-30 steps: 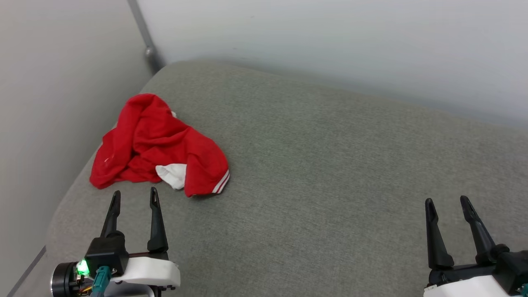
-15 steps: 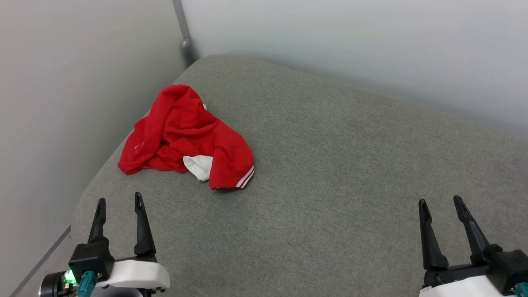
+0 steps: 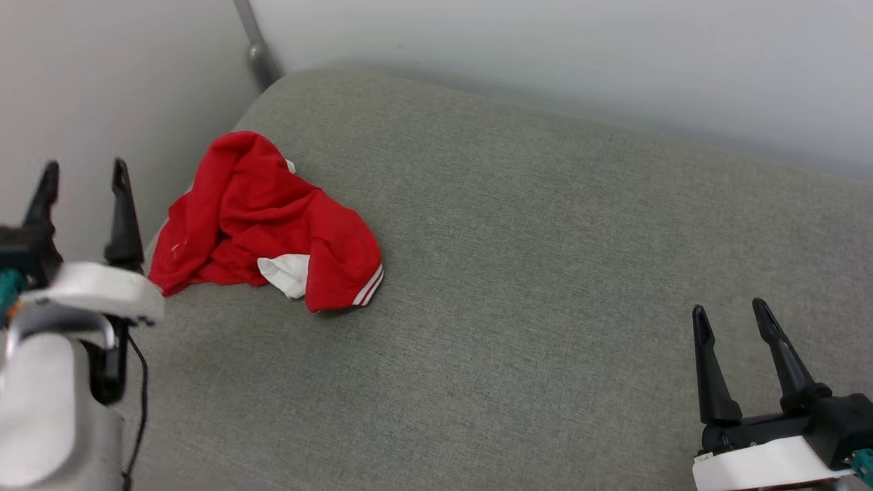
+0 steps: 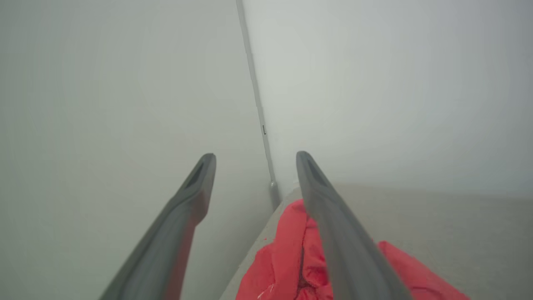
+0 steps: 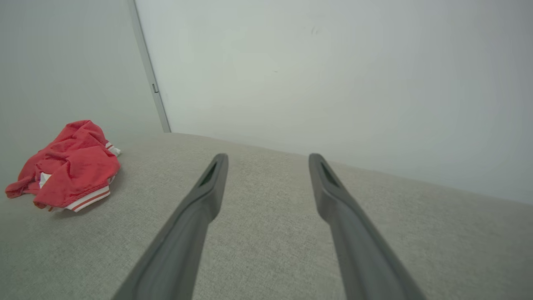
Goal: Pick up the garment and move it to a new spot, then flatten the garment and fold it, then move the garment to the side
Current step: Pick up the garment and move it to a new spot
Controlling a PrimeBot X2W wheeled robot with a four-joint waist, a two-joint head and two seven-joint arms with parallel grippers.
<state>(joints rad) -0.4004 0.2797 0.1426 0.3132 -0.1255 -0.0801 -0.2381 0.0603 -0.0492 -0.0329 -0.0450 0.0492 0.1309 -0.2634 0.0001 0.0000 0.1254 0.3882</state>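
At the near right edge of the head view, the right gripper (image 3: 728,308) is seen with its two dark fingers spread apart and nothing between them; bare grey cushion (image 3: 545,286) is framed by the gap. At the near left, the left gripper (image 3: 85,166) is held raised at the cushion's left edge, its jaws likewise parted and empty, with a black cable (image 3: 140,402) hanging beside its pale forearm (image 3: 41,416). Farther on, the garment (image 3: 262,228) is found crumpled in a loose heap on the cushion's far left part, near the rounded corner and along the edge beside the left wall (image 3: 82,82). It is shown mostly red, with a white patch tucked in at its near side and a red-and-white striped hem turned toward the right. It is placed just to the right of the left gripper's fingers and is not touched by them: in the left wrist view the red fabric is seen low down, beneath and past the right-hand finger, while the fingertips are aimed above it at the wall corner. From the right gripper it is set well apart, far off to the left in the right wrist view. Beyond the heap, a grey vertical strip (image 3: 256,51) is seen where the left wall is met by the back wall (image 3: 545,48).
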